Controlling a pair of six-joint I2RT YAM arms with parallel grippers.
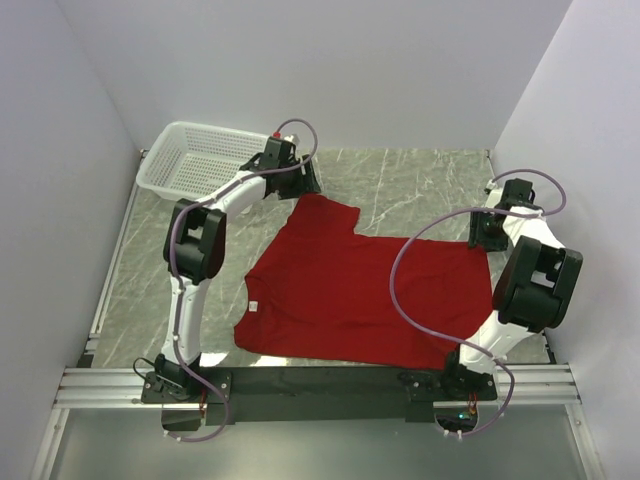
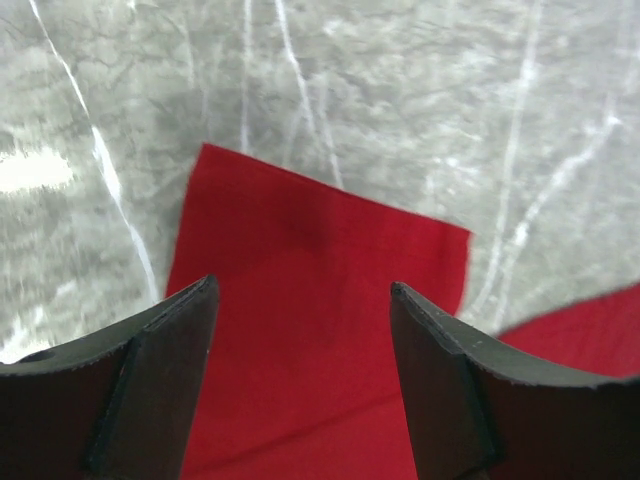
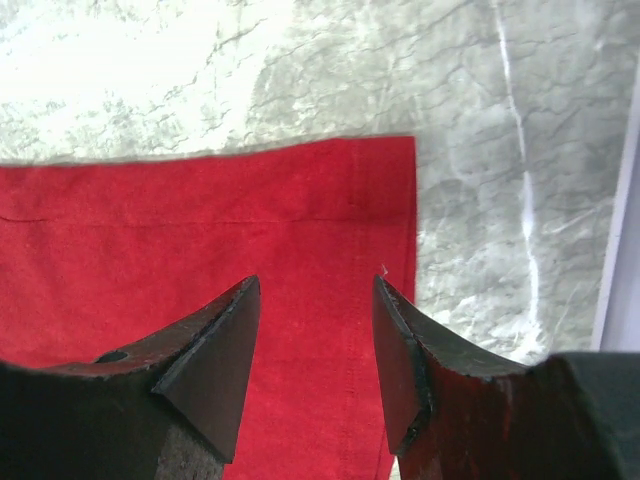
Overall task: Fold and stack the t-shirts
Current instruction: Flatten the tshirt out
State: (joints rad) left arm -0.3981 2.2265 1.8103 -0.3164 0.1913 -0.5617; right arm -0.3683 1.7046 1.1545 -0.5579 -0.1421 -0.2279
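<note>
One deep-red t-shirt [image 1: 350, 290] lies spread flat on the marble table, its white neck label [image 1: 254, 305] at the left edge. My left gripper [image 1: 303, 186] hovers over the shirt's far sleeve [image 2: 310, 260]. In the left wrist view that gripper [image 2: 303, 288] is open, the red cloth showing untouched between its fingers. My right gripper [image 1: 484, 238] is over the shirt's far right corner. In the right wrist view the gripper [image 3: 315, 282] is open above the hemmed corner [image 3: 380, 190], with nothing pinched.
A white mesh basket [image 1: 195, 160] stands at the far left corner, just behind the left arm. White walls close in the table on three sides. Bare marble [image 1: 420, 180] shows beyond the shirt at the back.
</note>
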